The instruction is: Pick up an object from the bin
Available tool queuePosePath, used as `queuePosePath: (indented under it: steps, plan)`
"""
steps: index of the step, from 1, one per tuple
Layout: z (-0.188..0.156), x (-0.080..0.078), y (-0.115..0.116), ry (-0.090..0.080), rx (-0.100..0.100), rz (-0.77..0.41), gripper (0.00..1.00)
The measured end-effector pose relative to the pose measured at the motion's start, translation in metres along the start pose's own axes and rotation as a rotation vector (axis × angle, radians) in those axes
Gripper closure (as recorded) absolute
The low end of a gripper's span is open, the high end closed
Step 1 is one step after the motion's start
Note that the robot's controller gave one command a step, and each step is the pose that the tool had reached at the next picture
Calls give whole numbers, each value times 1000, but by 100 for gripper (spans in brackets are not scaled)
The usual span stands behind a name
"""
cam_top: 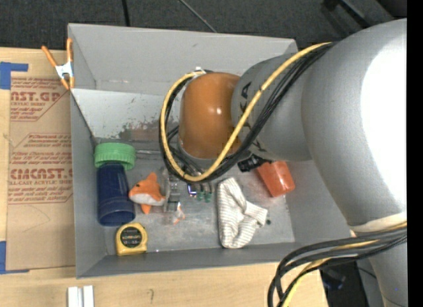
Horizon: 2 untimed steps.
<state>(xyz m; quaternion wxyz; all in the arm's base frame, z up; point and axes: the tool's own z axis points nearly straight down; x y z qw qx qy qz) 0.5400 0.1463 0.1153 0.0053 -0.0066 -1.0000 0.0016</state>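
Orange-capped wrist (205, 117) points straight down into the bin (192, 51), arm (344, 114) reaching in from the right. The tool (174, 201) hangs low just beside an orange-and-white toy fish (147, 193) lying next to a blue bottle (112, 193); spread or pressed together, I cannot tell.

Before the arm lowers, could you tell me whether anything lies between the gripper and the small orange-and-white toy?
Nothing visible does. The gripper sits just right of the orange-and-white toy; the blue bottle lies on the toy's far side and the striped cloth off to the gripper's right.
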Motion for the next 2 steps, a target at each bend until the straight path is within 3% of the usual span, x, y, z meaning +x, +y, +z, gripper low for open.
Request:
queuePosePath:
  steps: [1,2]
  plan:
    - [-71,6,5,-8,-2,-10,100]
    - [-110,-16,-17,-17,-4,-79,100]
